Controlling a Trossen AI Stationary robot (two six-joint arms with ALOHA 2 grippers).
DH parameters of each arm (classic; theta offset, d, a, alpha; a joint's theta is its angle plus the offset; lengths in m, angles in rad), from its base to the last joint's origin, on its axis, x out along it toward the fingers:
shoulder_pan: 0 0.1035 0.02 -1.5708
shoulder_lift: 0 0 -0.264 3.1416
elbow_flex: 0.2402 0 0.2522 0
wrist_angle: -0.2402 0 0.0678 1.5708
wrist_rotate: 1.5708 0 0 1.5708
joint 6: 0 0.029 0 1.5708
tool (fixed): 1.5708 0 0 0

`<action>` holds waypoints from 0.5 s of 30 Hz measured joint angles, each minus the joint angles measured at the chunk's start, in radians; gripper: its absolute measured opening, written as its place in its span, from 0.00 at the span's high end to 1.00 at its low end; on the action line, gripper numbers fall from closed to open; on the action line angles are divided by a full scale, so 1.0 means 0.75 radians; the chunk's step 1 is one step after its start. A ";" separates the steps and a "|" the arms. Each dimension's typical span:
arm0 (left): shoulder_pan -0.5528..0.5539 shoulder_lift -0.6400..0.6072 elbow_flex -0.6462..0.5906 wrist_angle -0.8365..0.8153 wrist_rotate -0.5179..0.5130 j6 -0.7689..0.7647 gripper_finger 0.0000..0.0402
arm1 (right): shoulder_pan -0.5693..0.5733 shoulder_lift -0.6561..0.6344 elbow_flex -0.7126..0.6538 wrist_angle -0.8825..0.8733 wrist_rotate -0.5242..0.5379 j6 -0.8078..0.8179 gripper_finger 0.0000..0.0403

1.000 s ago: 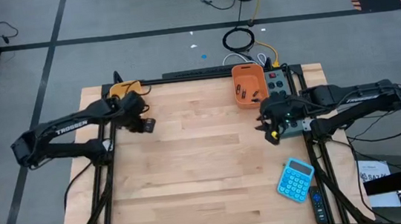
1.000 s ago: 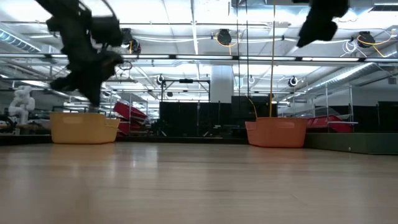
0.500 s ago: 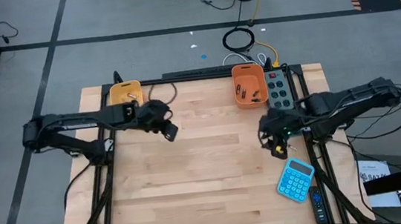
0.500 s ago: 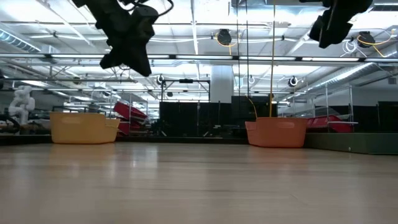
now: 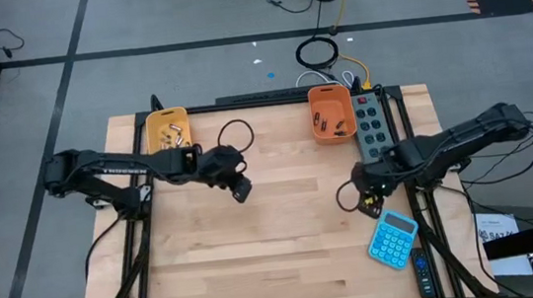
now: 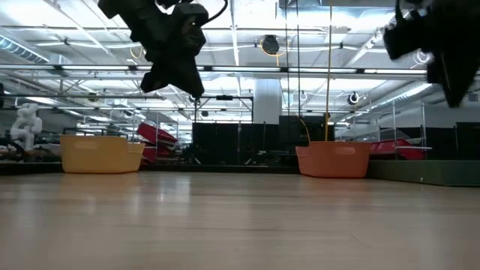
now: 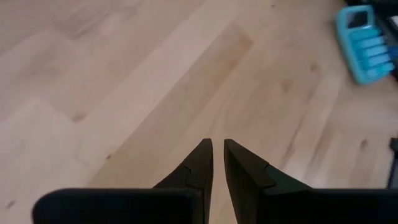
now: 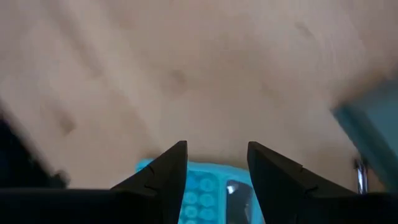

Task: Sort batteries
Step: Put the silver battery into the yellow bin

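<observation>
Hovering above the table [image 5: 277, 247]: left hand [image 7: 217, 154] slightly open, right hand [image 8: 214, 163] spread.

Two bins stand along the counter's [image 5: 277, 247] far edge: one bin [image 5: 166, 130] at the left corner with batteries [image 5: 172, 134] inside, the other bin [image 5: 330, 113] right of centre (batteries [image 5: 320, 120] inside too). A calculator [image 5: 393, 238] lies near the front right corner.
</observation>
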 joint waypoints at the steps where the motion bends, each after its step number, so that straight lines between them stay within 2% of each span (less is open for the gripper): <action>1: 0.001 0.000 0.000 0.017 0.004 0.019 0.88 | 0.004 -0.027 -0.049 -0.001 0.028 0.081 0.60; 3: 0.001 0.000 0.000 0.042 0.010 0.072 0.88 | 0.018 -0.073 -0.144 -0.021 0.058 0.249 0.61; 8: 0.013 0.000 0.001 0.067 0.028 0.292 0.88 | 0.020 -0.113 -0.312 -0.009 0.013 0.588 0.61; 15: 0.070 -0.001 0.001 0.063 0.181 0.466 0.88 | 0.013 -0.058 -0.351 0.017 0.009 0.643 0.55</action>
